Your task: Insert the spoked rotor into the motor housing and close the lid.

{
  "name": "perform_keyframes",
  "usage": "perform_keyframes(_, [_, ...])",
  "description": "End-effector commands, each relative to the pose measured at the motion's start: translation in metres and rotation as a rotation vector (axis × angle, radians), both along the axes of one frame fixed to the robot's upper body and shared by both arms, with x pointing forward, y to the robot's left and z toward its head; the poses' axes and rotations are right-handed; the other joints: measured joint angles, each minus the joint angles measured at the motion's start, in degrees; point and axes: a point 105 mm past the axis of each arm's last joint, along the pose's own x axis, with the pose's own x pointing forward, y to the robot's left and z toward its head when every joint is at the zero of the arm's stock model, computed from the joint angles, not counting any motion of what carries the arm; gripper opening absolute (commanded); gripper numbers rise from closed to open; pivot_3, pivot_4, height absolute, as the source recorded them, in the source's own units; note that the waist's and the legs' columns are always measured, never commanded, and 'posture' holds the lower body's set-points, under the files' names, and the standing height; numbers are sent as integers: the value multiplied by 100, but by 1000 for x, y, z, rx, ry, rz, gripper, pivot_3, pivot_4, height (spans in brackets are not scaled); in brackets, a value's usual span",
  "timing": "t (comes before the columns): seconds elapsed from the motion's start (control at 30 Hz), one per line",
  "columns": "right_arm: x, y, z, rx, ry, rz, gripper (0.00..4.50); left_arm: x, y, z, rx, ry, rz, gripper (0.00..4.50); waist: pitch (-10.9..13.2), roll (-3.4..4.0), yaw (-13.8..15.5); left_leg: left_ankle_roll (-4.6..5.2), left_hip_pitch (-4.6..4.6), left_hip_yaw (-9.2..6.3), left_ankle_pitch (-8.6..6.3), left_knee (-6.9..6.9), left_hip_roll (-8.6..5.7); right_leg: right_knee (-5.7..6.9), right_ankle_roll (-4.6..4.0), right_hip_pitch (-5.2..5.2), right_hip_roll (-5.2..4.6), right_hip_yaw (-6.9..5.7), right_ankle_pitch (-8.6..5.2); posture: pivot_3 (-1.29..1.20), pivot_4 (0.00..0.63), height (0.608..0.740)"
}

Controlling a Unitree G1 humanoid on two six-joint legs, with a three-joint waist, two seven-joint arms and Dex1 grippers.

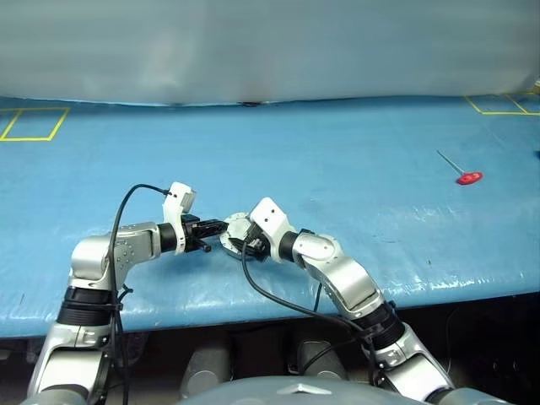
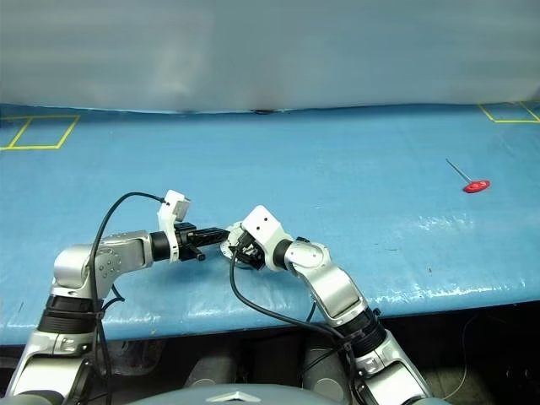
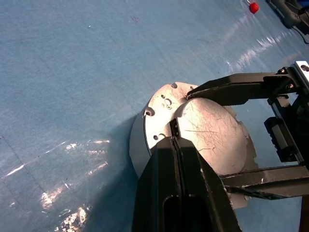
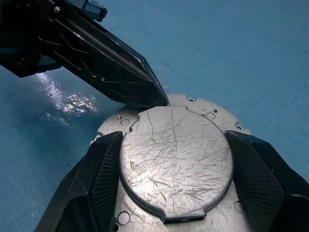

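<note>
Presently, by view:
Left eye view, item: round light grey metal lid [image 1: 236,231] seated on the blue table [image 1: 354,194], near its front edge, between both arms.
Left eye view, room: open table ahead and to both sides; red-headed pin tool [image 1: 466,175] lies well apart on the right.
Right eye view, left gripper [image 2: 221,234]: black fingers pressed together, tip at the lid's rim.
Left wrist view, handling: scratched raised centre patch [image 3: 212,130] looks rigid, probably heavy for its size and slick; the side wall seems the better hold than the flat top.
Right wrist view, right gripper [image 4: 171,188]: spread wide, textured fingers [image 4: 263,169] flanking the centre patch and apparently bearing on the lid's top.
Right wrist view, edges: rim carries small screw holes; the housing beneath is hidden.
</note>
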Motion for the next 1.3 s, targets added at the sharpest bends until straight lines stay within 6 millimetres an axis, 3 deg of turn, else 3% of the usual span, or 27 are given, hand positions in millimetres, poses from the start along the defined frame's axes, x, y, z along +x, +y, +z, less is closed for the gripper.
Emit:
perform_keyframes(0.03, [-6,-10,-26,-71,85,-22,3045,-6,-9,-14,15,61,-34,0,-1,1,2,0,0,0,0,0,-2,0,0,0,0,0,0,0,150,740])
perform_keyframes(0.37, [-11,-9,-25,-62,108,10,3045,-15,-12,-21,29,91,-71,0,-2,1,6,6,-5,-12,-3,-4,-22,-6,0,0,-5,0,0,0,150,740])
perform_keyframes(0.43, [-11,-9,-24,-56,112,9,3780,-15,-12,-22,31,92,-72,0,-2,1,6,9,-6,-15,-5,-4,-25,-6,2,0,-6,0,-1,0,150,740])
perform_keyframes(0.53, [-10,-10,-22,-49,111,5,4473,-15,-11,-23,34,90,-65,0,-2,1,6,13,-8,-15,-7,-4,-28,-8,6,0,-7,1,-4,0,150,740])
perform_keyframes(0.9, [-7,-26,-14,-32,92,-62,4473,-15,-10,-24,48,84,-70,0,-2,1,16,23,-17,-21,-13,-6,-39,-14,10,-1,-19,2,-6,0,150,740])
perform_keyframes(1.3, [-34,-45,4,11,144,24,4473,-15,-11,-25,60,80,-81,0,-1,2,41,48,-24,-23,-29,-8,-55,-41,18,9,-37,-2,-3,0,150,740])
